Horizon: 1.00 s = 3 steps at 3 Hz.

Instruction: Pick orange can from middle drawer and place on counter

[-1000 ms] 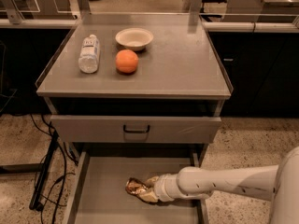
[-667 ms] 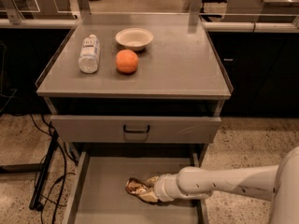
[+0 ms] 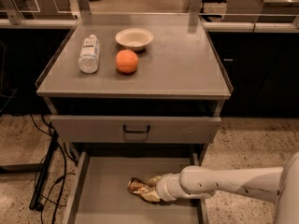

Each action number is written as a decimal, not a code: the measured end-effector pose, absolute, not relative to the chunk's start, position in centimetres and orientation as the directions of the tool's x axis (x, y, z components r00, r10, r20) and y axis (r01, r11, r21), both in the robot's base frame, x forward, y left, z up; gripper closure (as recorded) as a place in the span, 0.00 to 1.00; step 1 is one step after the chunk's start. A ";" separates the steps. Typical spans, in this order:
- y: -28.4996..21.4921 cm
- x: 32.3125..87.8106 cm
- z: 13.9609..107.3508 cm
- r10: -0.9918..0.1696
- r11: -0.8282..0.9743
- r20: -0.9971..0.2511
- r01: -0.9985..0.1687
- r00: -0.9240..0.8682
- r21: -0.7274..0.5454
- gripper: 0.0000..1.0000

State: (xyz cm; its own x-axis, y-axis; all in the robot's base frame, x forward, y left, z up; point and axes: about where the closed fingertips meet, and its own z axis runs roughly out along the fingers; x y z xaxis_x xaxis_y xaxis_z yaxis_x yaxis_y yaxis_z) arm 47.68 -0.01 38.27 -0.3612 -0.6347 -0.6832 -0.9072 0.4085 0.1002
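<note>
The orange can (image 3: 137, 186), a wrinkly brown and gold object, lies on the flat bottom of the open middle drawer (image 3: 105, 178), near its middle. My gripper (image 3: 150, 189) reaches in from the right on a white arm and is at the can's right end, touching it. The part of the can under the gripper is hidden. The counter (image 3: 182, 64) is the grey cabinet top above, with a low raised rim.
On the counter stand a lying water bottle (image 3: 89, 53), an orange fruit (image 3: 126, 61) and a white bowl (image 3: 134, 38), from its left half to its middle. A closed drawer front with a black handle (image 3: 136, 129) overhangs the open drawer. Cables (image 3: 46, 171) hang at the left.
</note>
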 end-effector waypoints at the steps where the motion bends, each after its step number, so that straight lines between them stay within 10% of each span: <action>1: -1.4 47.8 40.8 -0.622 0.411 -0.703 -0.908 -0.345 0.082 1.00; 3: -5.3 46.4 48.5 -0.577 0.410 -0.776 -0.912 -0.255 -0.005 1.00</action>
